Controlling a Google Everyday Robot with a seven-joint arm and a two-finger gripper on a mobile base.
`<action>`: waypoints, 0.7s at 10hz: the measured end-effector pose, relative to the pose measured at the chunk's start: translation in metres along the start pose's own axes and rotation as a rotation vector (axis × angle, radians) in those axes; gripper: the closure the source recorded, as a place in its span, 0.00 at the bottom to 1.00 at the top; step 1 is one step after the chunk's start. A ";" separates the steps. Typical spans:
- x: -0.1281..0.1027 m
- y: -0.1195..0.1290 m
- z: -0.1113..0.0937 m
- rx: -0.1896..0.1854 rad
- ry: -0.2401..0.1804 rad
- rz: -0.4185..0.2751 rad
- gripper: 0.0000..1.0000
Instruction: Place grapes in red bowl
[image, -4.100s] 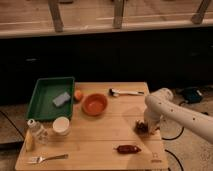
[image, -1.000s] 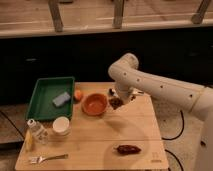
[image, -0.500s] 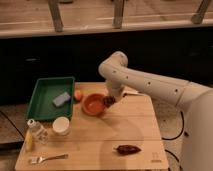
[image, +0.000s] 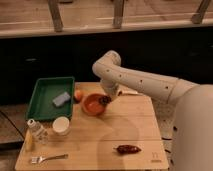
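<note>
The red bowl (image: 90, 106) sits on the wooden table (image: 125, 125), left of centre and beside the green tray. My white arm reaches in from the right, and its gripper (image: 106, 98) hangs just over the bowl's right rim. It is shut on the grapes (image: 104, 100), a small dark cluster at its tip above the inside of the bowl.
A green tray (image: 45, 87) holding a blue sponge (image: 61, 99) stands at the left. A small orange fruit (image: 78, 94) lies between tray and bowl. In front are a white cup (image: 61, 125), small bottles (image: 35, 131) and a fork (image: 49, 158). A dark-red pepper (image: 128, 149) lies front right.
The gripper has carried the grapes leftward from the table's right side to the bowl's right rim. Nothing else has moved.
</note>
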 end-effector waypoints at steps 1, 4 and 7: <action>-0.003 -0.006 0.000 0.000 0.001 -0.020 0.97; -0.009 -0.015 0.003 -0.004 0.004 -0.072 0.97; -0.015 -0.029 0.003 -0.004 0.006 -0.128 0.97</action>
